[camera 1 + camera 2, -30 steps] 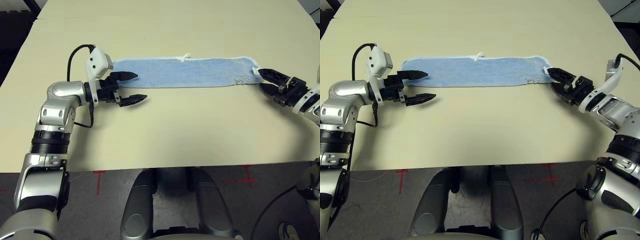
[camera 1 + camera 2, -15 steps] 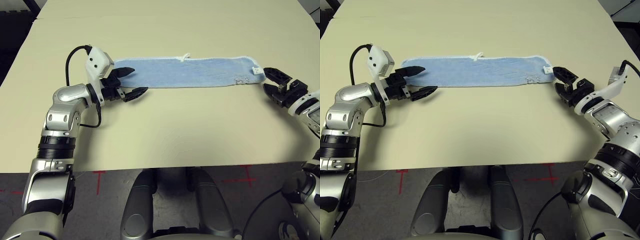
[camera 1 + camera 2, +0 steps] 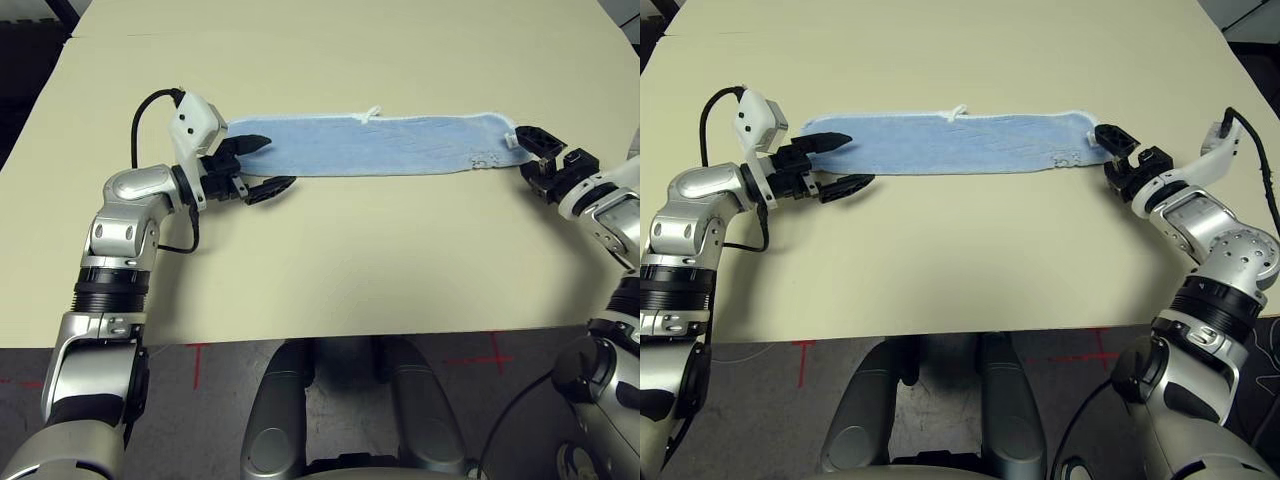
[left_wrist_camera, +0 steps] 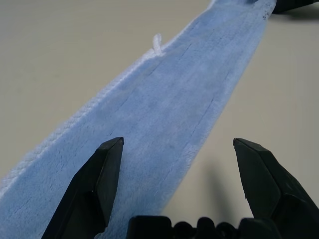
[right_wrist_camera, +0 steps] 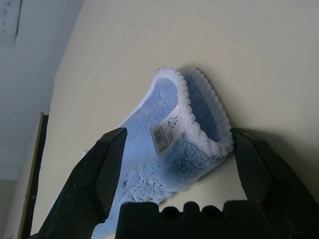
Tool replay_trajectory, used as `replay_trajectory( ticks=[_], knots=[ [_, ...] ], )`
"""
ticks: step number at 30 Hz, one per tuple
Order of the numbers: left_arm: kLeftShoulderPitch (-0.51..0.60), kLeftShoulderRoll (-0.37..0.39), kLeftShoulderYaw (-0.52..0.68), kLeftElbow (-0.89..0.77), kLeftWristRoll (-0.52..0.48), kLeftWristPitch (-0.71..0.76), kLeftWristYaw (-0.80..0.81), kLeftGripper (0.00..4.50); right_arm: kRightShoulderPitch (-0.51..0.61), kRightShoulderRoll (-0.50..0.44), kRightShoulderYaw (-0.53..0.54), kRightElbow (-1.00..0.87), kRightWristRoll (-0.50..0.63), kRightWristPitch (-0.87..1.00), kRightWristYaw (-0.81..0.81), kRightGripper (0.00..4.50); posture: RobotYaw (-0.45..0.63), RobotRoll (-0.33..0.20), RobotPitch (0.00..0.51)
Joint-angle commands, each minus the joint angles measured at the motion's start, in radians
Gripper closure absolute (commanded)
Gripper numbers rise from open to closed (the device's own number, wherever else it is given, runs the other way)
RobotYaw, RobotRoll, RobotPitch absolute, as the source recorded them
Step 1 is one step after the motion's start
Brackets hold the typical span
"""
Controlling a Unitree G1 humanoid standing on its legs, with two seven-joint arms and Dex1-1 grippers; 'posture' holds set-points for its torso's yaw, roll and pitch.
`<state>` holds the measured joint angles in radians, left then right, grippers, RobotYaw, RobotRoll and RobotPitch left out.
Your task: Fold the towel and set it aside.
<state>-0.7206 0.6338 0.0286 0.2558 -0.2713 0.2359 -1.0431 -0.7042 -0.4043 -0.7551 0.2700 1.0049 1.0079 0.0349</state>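
Right wrist view: the right gripper (image 5: 174,164) has its two black fingers spread wide with the end of the towel (image 3: 370,143) between them, not yet pinched; the white edging curls up there and a small printed label (image 5: 167,130) faces the camera. I read this as the approach to a grasp on that end, so the jaws stand apart on purpose, straddling the hem. In the left eye view the towel lies as a long narrow strip of light-blue terry across the far half of the table (image 3: 330,260), flat, with a small white loop (image 3: 372,113) on its far edge. The left gripper (image 3: 262,166) sits at the opposite end, also wide apart, one finger over the cloth and the other beside its near edge above bare table; nothing is held. My judgement: with one arm at each end, the strip is set up for lifting an end and carrying it over to the other, so the fold has not started. The surface is a plain cream tabletop, matte and unmarked. Below the near edge I see grey floor with red tape crosses (image 3: 197,351).
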Motion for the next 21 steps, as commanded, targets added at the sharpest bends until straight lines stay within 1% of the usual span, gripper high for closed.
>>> replay_trajectory(
  ticks=[1,3,6,7,10,11,17,21],
  knots=[
    [0.004,0.014,-0.010,0.010,0.008,-0.009,-0.018,0.00,0.014,-0.010,0.007,0.017,-0.002,-0.013,-0.005,0.98,-0.02,0.000,0.317],
    [0.003,0.016,-0.010,0.013,0.008,-0.011,-0.020,0.00,0.019,-0.015,0.010,0.019,-0.002,-0.019,0.000,1.64,-0.02,0.000,0.315],
    [0.002,0.018,-0.010,0.017,0.009,-0.013,-0.022,0.00,0.028,-0.022,0.011,0.017,0.002,-0.022,0.005,2.80,-0.02,0.000,0.314],
    [0.001,0.019,-0.010,0.018,0.009,-0.014,-0.022,0.00,0.030,-0.024,0.013,0.015,0.004,-0.024,0.009,3.07,-0.02,0.000,0.314],
    [0.000,0.019,-0.012,0.023,0.010,-0.016,-0.024,0.00,0.039,-0.027,0.015,0.004,0.011,-0.025,0.014,4.25,-0.03,0.000,0.313],
    [-0.001,0.019,-0.013,0.024,0.010,-0.016,-0.024,0.00,0.041,-0.027,0.016,0.001,0.014,-0.025,0.015,4.47,-0.03,0.000,0.313],
    [-0.006,0.016,-0.016,0.031,0.011,-0.019,-0.029,0.00,0.061,-0.042,0.034,-0.023,0.007,-0.034,0.049,4.47,-0.03,0.000,0.314],
    [-0.010,0.018,-0.018,0.034,0.011,-0.019,-0.032,0.00,0.046,-0.080,0.039,-0.011,-0.004,-0.053,0.076,4.47,-0.03,0.000,0.311]
  ],
)
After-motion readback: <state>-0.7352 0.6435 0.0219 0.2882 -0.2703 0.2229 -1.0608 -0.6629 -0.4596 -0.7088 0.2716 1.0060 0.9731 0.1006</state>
